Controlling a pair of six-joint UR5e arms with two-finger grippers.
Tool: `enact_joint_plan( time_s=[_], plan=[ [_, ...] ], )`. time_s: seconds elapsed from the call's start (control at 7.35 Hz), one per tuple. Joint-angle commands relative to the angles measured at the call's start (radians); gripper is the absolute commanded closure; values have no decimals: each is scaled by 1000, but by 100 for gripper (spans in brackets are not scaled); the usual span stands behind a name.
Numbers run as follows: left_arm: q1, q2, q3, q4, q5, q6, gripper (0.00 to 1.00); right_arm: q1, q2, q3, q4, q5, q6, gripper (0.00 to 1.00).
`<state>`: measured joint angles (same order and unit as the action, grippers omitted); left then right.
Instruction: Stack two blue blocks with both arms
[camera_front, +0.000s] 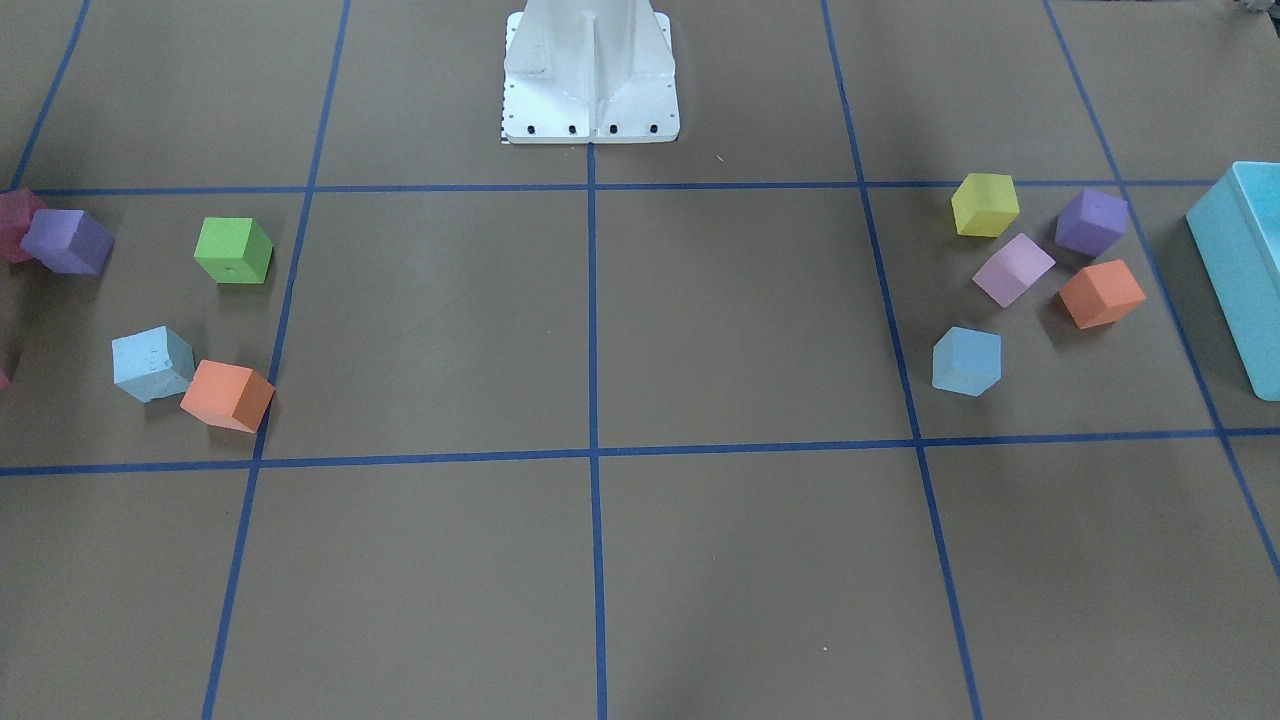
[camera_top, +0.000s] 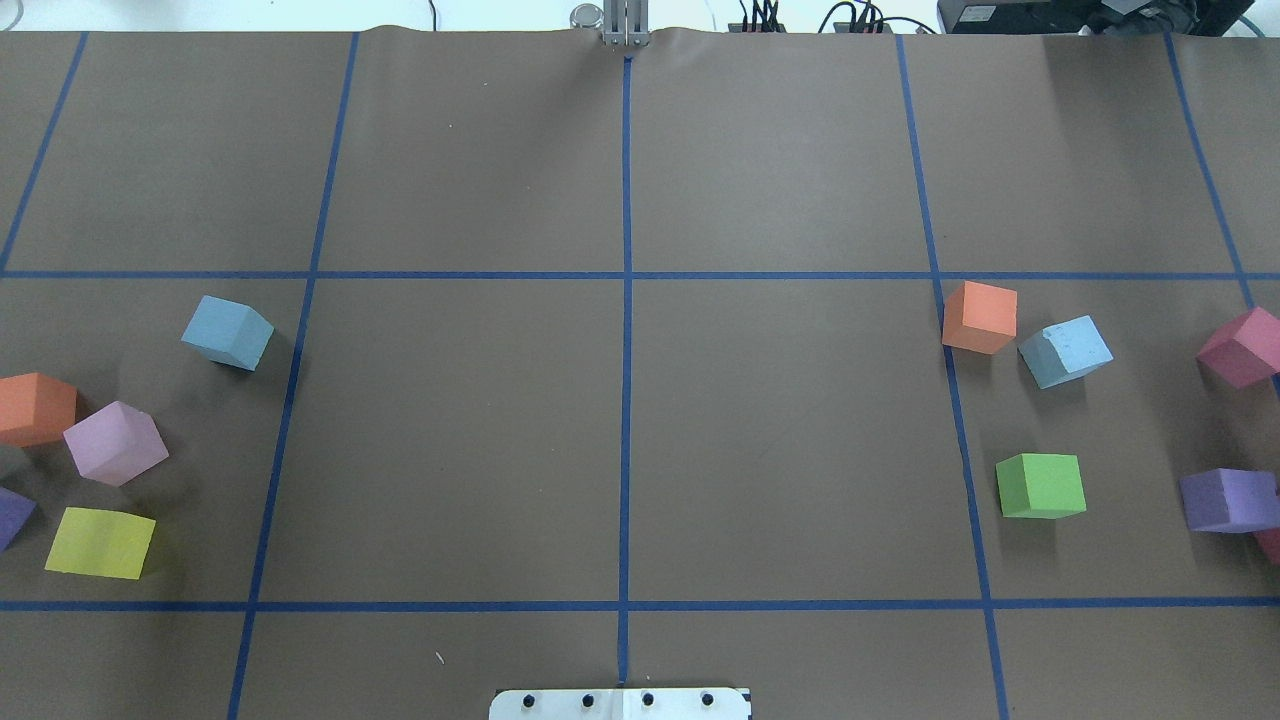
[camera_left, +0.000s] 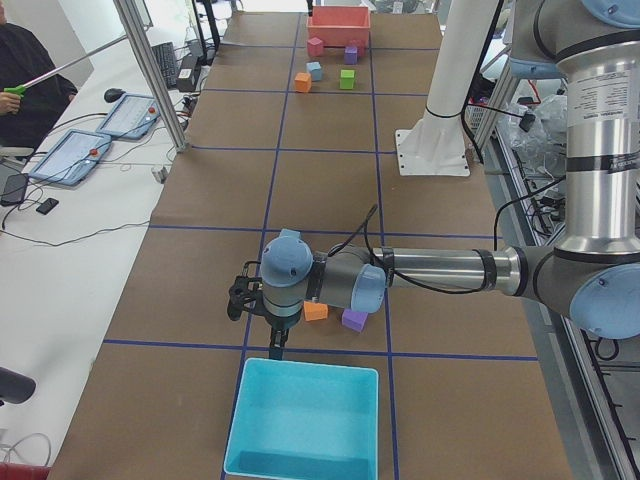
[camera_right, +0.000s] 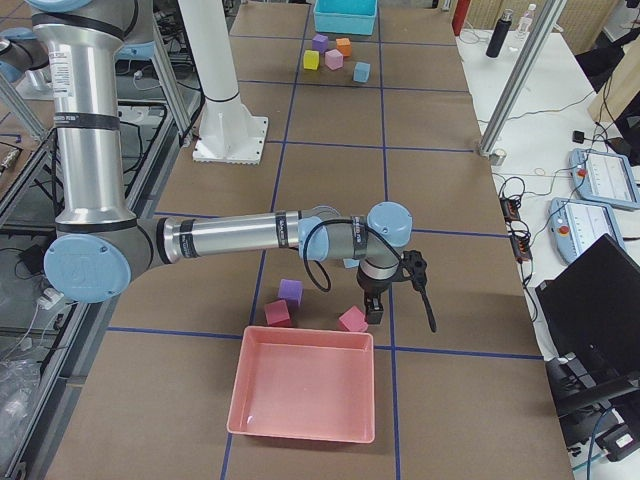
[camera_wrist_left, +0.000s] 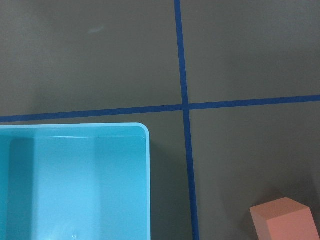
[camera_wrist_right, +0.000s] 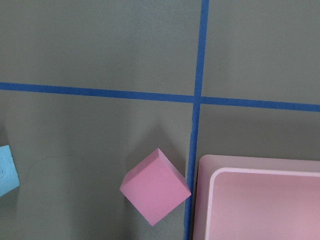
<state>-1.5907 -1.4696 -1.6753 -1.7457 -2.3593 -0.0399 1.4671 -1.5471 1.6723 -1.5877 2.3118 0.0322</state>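
Left arm (camera_left: 440, 268), right arm (camera_right: 230, 235) outstretched horizontally.

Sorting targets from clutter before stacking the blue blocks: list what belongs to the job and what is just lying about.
Job: left blue block; right blue block.
Lying about: green cube; yellow cube; orange cubes; purple cubes; pink cubes; turquoise box; pink tray.

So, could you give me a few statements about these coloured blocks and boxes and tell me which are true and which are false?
1. The two blue blocks are stacked. False: the left blue block and the right blue block lie far apart, on opposite sides.
2. An orange block lies close beside the right blue block. True.
3. The turquoise box holds a cube. False: it is empty.
4. A green block lies on the robot's right side. True.
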Motion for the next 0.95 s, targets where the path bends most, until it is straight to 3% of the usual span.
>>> enact_joint_plan(
  time_s=[0.0, 0.27, 0.41, 0.68, 0.82],
  plan=[
    [0, 0, -3, 0, 0, 0, 2, -1, 2, -5, 63, 3, 3, 0],
    [0, 0, -3, 0, 0, 0, 2, -31, 4, 15, 67, 26, 8, 0],
    [0, 0, -3, 0, 0, 0, 2, -109, 10, 18, 71, 28, 11, 0],
    [0, 0, -4, 0, 0, -2, 2, -213, 74, 10, 81, 32, 203, 0],
    [2, -2, -4, 0, 0, -2, 2, -267, 88, 6, 144, 25, 288, 0]
  ],
)
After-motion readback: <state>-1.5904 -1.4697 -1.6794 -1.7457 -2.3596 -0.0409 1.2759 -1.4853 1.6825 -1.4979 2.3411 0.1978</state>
